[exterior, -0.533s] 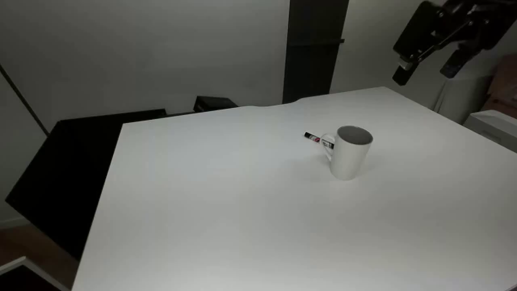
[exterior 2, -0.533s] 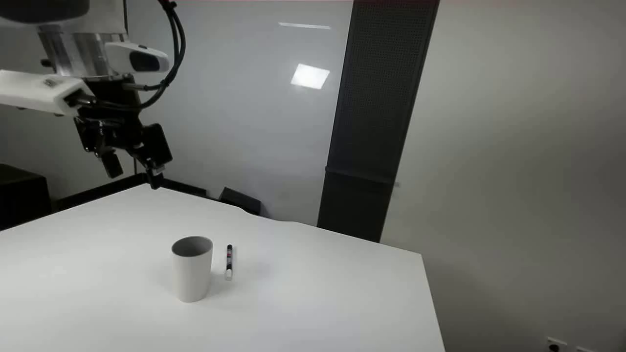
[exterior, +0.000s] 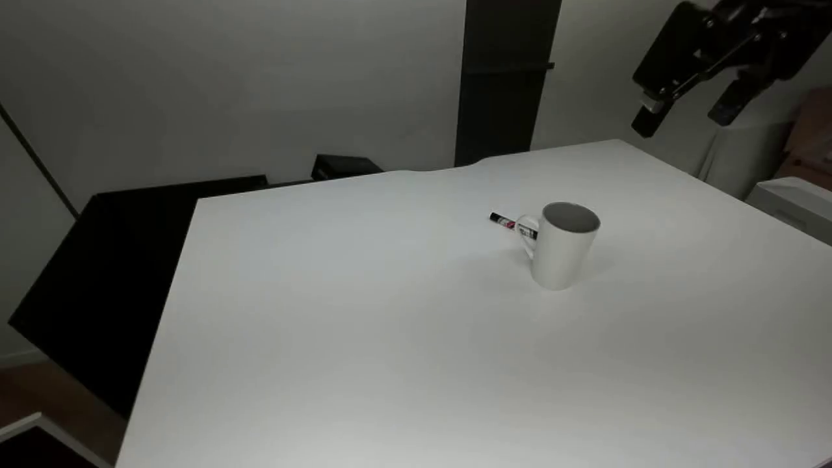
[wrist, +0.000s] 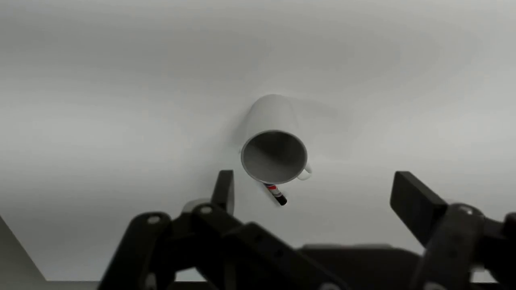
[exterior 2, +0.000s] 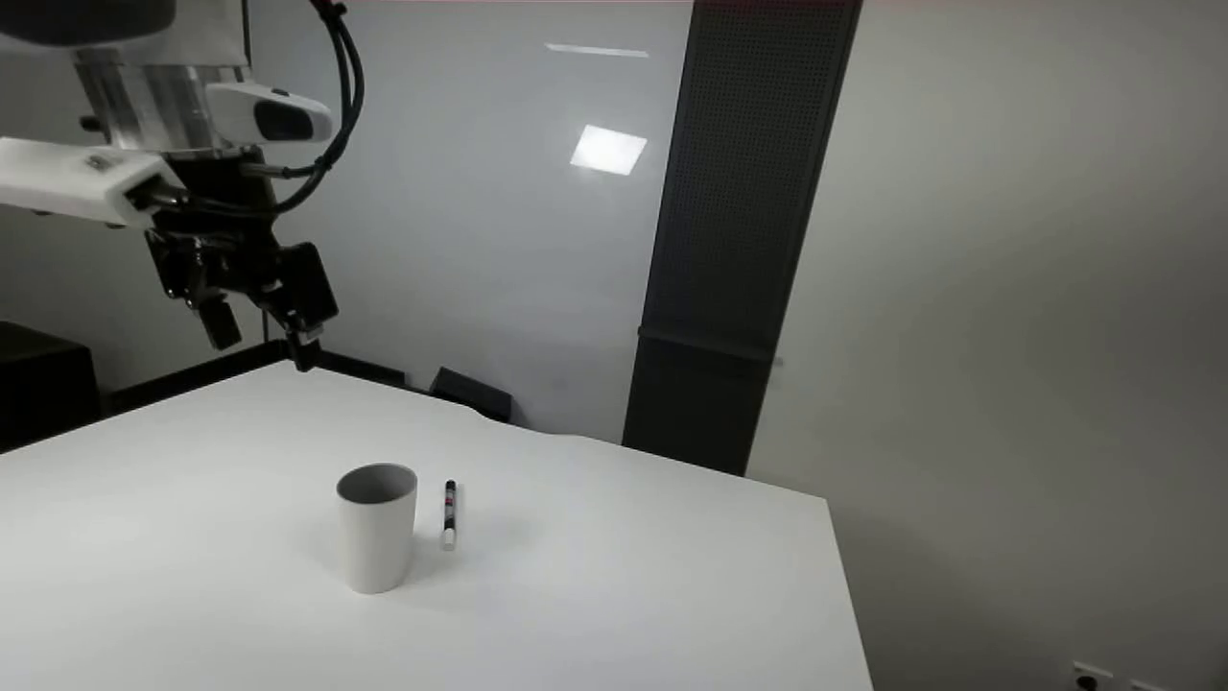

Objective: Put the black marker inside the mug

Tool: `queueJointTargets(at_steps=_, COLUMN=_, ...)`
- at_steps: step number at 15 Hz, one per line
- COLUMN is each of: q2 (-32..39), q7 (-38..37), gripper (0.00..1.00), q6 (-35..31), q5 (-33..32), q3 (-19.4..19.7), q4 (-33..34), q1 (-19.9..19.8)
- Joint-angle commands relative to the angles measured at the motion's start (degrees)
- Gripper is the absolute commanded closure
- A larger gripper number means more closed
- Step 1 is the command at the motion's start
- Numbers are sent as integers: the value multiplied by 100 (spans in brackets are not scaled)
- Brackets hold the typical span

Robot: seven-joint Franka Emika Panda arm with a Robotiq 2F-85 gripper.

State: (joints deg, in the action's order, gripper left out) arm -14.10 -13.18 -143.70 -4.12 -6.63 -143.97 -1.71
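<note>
In both exterior views you are holding the gripper (exterior 2: 265, 351) raised, pointing obliquely downward, its jaws standing wide apart. On the white table (exterior 2: 624, 595), the mug (exterior 2: 376, 542) is standing upright; in the wrist view it is hiding part of the black marker (wrist: 275, 194). This marker is lying just beside the mug, showing black at one end, whitish at the other, with red on its barrel.

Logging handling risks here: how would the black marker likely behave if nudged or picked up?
The black marker looks slim and cylindrical, so it may roll if nudged sideways. Its straight, rigid-looking shape suggests it should stay stiff when lifted. Being small and thin, it is probably light.
</note>
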Motion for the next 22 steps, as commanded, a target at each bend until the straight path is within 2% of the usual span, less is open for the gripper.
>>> queueJointTargets(at_steps=1, q2=-2, q7=-6, gripper=0, q6=17, q5=-18, q3=69, q4=7, q1=65)
queueJointTargets(at_steps=5, q2=50, q7=-29, gripper=0, q6=10, q5=-73, q3=69, q4=34, q1=33)
queueJointTargets(at_steps=11, q2=935, q7=755, gripper=0, q6=36, q5=178, q3=417, q4=508, q1=37)
queueJointTargets(at_steps=16, q2=2462, q7=1789, gripper=0, q6=192, q5=449, q3=785, q4=1681, q1=-99)
queueJointTargets(at_steps=19, q2=3413, q7=2303, gripper=0, q6=414, q5=717, q3=838, q4=2625, q1=-318)
queueJointTargets(at_steps=22, q2=4285, q7=2584, gripper=0, q6=558, q5=714, q3=814, q4=3585, q1=-535)
